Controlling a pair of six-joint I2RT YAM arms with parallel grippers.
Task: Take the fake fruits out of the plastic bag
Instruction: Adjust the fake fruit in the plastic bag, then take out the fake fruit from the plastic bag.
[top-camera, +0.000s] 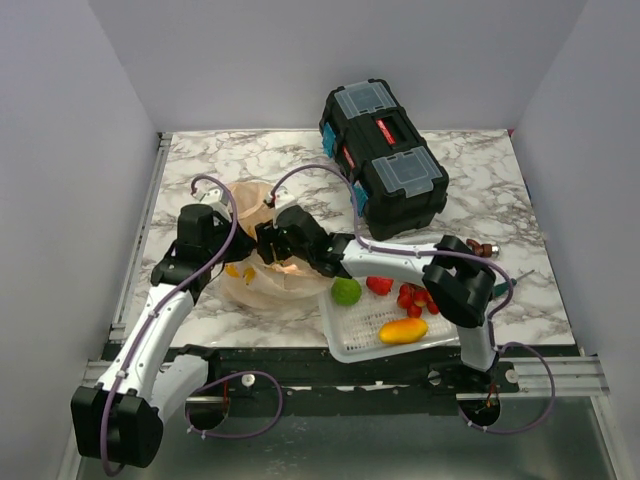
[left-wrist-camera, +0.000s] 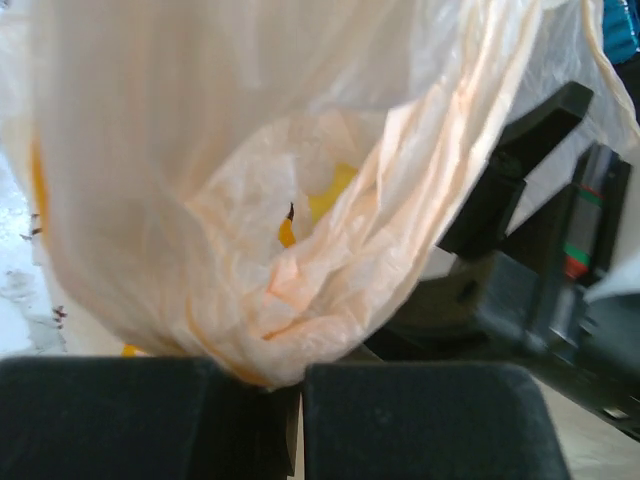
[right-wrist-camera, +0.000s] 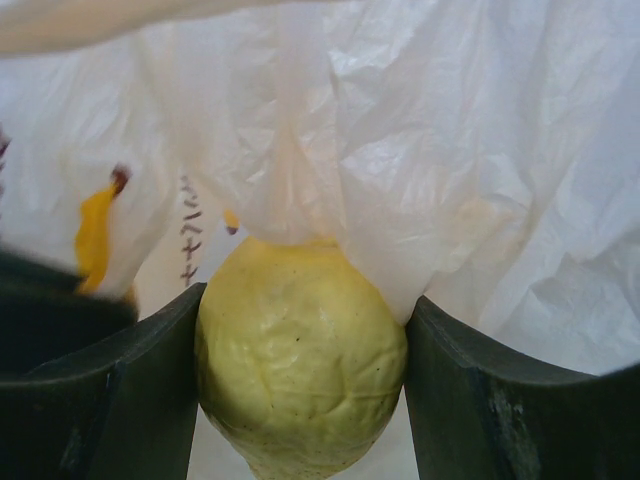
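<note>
Open white marble tabletop (top-camera: 490, 165) is lying beyond the white mesh plastic basket (top-camera: 343, 345), apart from the black plastic toolbox (top-camera: 385, 160) behind it. Grey walls are closing in the table's sides. The thin, crinkly peach-tan plastic bag (top-camera: 255, 290) is sitting just left of the basket. The left gripper (left-wrist-camera: 297, 400) is pinching the bag's rim, its fingers together on the film. The right gripper (right-wrist-camera: 300, 400) is reaching inside the bag, clamping the dimpled yellow lemon-like fruit (right-wrist-camera: 300, 350). A bunch of small red berries (top-camera: 415, 298) and a red round fruit (top-camera: 379, 285) are lying in the basket.
</note>
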